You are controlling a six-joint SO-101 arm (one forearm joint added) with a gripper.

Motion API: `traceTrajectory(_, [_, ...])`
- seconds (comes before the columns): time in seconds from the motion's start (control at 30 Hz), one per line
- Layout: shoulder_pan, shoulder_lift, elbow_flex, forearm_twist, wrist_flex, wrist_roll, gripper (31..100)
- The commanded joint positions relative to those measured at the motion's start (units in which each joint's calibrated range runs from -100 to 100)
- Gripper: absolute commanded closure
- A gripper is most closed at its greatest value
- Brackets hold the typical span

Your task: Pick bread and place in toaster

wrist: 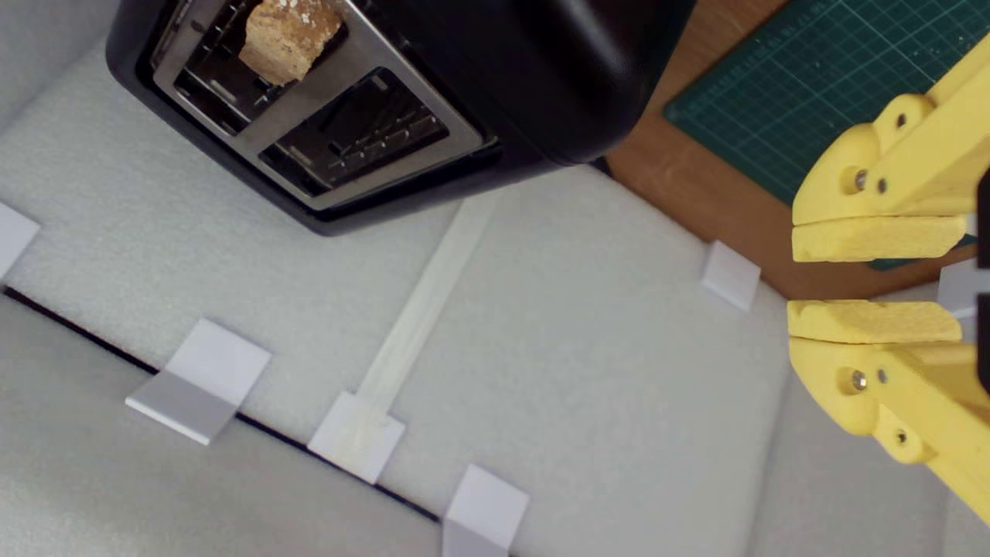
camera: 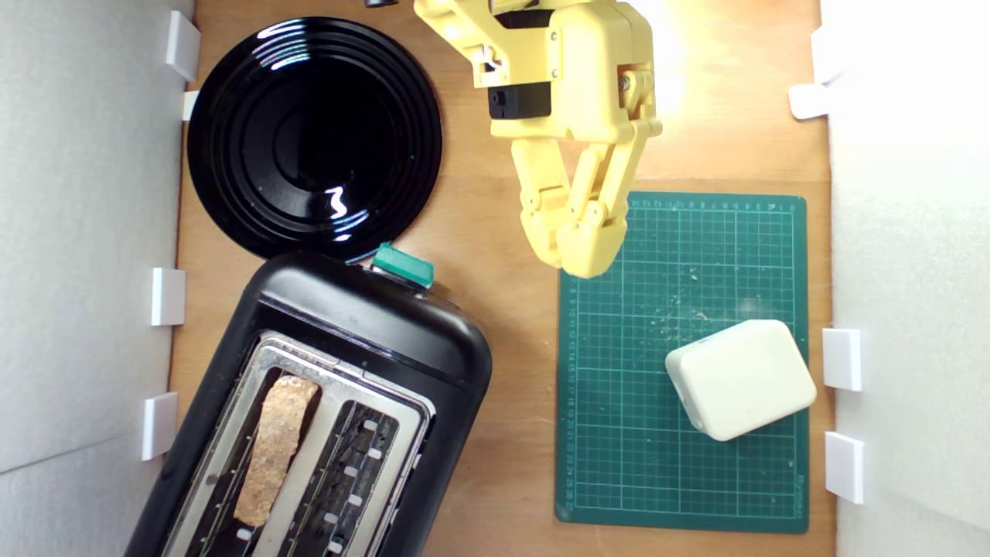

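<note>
The bread (camera: 278, 445) stands on edge in one slot of the black toaster (camera: 371, 340) at the exterior view's lower left, its crust poking above the silver top. The other slot is empty. The toaster's green lever knob (camera: 402, 267) faces the plate. My yellow gripper (camera: 576, 251) hangs over the near corner of the green mat, well to the exterior view's right of the toaster. It is open by a narrow gap and holds nothing. The wrist view shows the bread (wrist: 290, 35) in the toaster (wrist: 541, 77) and my gripper (wrist: 874, 280) with empty pads.
A round black plate (camera: 232, 116) lies at the exterior view's upper left, touching the toaster's end. A green cutting mat (camera: 619, 433) with crumbs lies at the right, and a white rounded box (camera: 741, 379) sits on it. White foam walls with clips border both sides.
</note>
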Motion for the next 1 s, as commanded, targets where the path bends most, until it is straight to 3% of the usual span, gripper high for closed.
traceTrajectory(0.0, [-0.6,-10.4,13.1,0.5,-0.7,0.4,82.6])
traceTrajectory(0.33, [-0.6,-29.4,40.4,-0.2,-0.4,4.1,91.8])
traceTrajectory(0.63, [-0.6,-35.4,54.7,-0.1,-0.4,6.6,95.2])
traceTrajectory(0.87, [-0.6,-50.9,68.9,0.5,-0.2,8.8,96.6])
traceTrajectory(0.97, [-0.3,-52.3,72.9,0.5,0.0,9.4,96.9])
